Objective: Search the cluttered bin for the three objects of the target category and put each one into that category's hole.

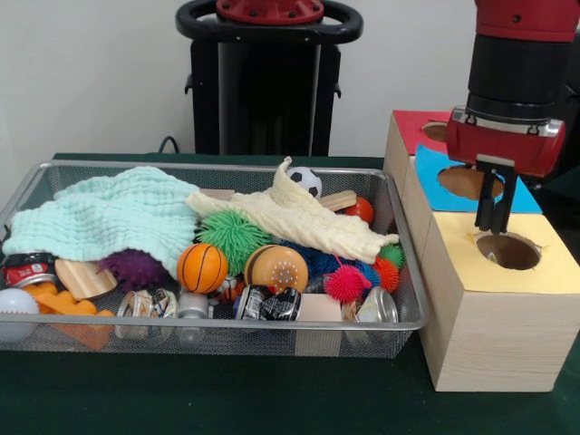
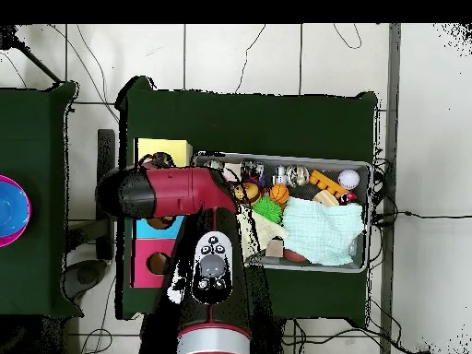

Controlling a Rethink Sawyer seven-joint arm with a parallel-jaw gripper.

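From the left side of the front view I see the wire bin (image 1: 27,186) on the green bench (image 1: 227,399), still very full: a mint cloth (image 1: 109,213) covers the left part, with a purple spiky ball (image 1: 133,268) and a white ball (image 1: 15,306) near it, then a small basketball (image 1: 201,267), a green spiky ball (image 1: 234,236) and a cream cloth (image 1: 304,217) lying across the middle, and a pink spiky ball (image 1: 347,283) and metal cans (image 1: 272,304) toward the front right. I cannot say which category is the target, so the things I must find are, as I judge, somewhere in this clutter, perhaps partly under the cloths. Further right stands the wooden box (image 1: 489,313) with three holes, and my pincer (image 1: 496,217) hangs just above the yellow hole (image 1: 508,251), its two dark fingers close together and pointing down with nothing visible between them; I read it as clenched and empty. I believe this is the moment at the drop-off, with no object in hand. The next move calls for lifting clear of the box, travelling back over the bin, opening the fingers, and choosing one exposed object, possibly pushing a cloth aside first.
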